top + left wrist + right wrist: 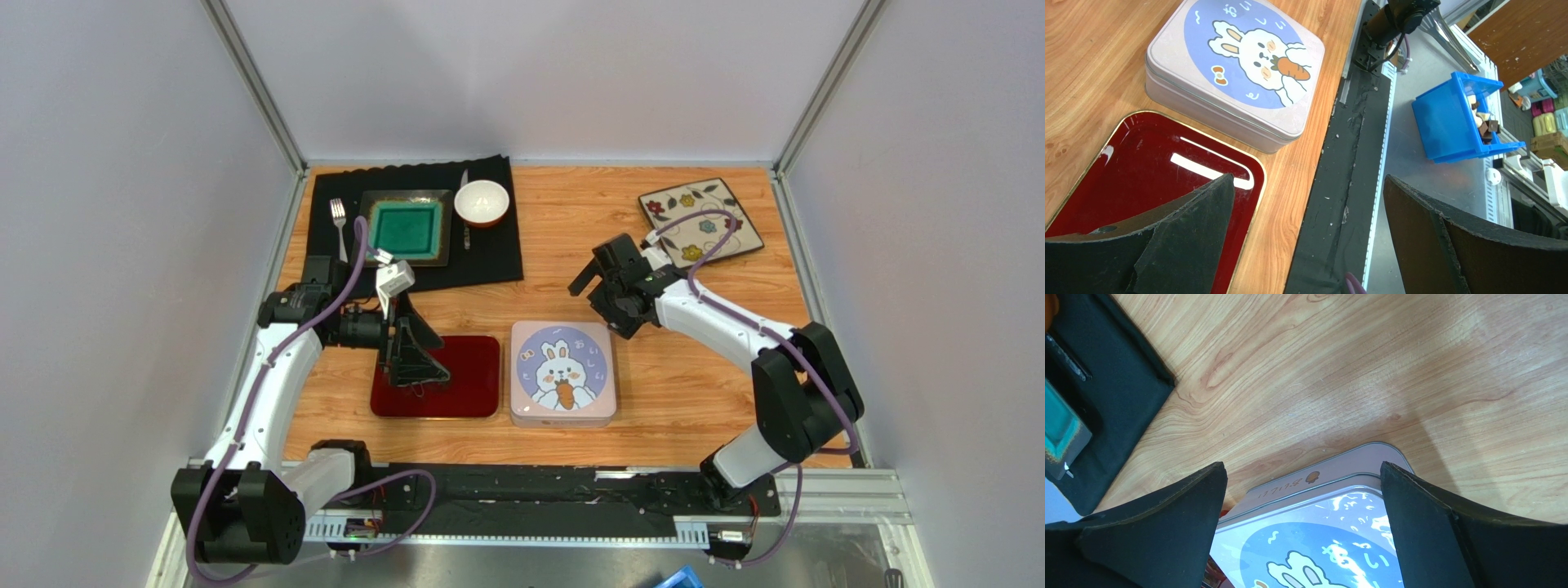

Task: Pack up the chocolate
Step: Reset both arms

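Observation:
No chocolate shows on the table. A square tin [562, 371] with a bunny and carrot on its lid sits shut at the table's near middle. My right gripper [601, 300] hovers open just past the tin's far edge, and the tin's lid [1315, 539] lies below and between the fingers of this gripper [1303, 468], untouched. My left gripper [417, 371] hangs open over a glossy dark red tray [466, 380] left of the tin. In the left wrist view that gripper [1309, 180] holds nothing, with the tray [1137, 165] and tin [1235, 67] beyond it.
A black mat [491, 251] at the back left carries a teal square plate [406, 227], a fork [339, 221] and a white bowl [481, 202]. A floral tile [700, 223] lies back right. Off the table's near edge, a blue bin [1453, 119] holds small brown and pale pieces.

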Controlling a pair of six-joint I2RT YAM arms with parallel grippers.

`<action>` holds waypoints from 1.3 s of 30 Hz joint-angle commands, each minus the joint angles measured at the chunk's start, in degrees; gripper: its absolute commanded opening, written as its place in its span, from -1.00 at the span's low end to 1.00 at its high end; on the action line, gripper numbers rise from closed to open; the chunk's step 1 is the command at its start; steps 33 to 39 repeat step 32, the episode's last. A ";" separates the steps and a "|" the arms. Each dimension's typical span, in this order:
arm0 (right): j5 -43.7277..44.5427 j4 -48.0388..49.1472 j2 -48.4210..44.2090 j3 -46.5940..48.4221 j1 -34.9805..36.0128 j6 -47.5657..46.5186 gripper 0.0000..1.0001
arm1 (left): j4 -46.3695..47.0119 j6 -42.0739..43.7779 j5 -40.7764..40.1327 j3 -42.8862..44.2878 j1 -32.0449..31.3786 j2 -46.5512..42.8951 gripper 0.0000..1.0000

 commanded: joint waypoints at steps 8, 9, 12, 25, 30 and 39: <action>7.78 -6.69 -6.08 4.58 0.33 -8.83 0.99 | 11.03 -7.69 -6.63 -2.94 0.01 -1.44 0.98; 7.87 -7.48 -6.61 4.85 0.42 -10.84 0.99 | 12.18 -10.23 -8.90 -3.38 0.01 -1.80 0.98; 8.48 -8.62 -9.33 5.02 1.56 -13.85 0.99 | 15.27 -13.94 -13.56 -4.35 0.01 -2.33 0.98; 5.07 -7.40 -21.82 2.22 5.78 -29.32 0.99 | 16.06 -17.37 -22.72 -4.70 0.09 -3.64 0.98; 4.09 -6.60 -23.58 2.73 7.28 -31.78 0.99 | 17.64 -18.87 -24.91 -5.23 0.09 -5.14 0.98; 5.66 -7.74 -23.58 3.70 8.42 -32.39 0.99 | 17.38 -18.61 -25.36 -5.23 0.09 -5.93 0.98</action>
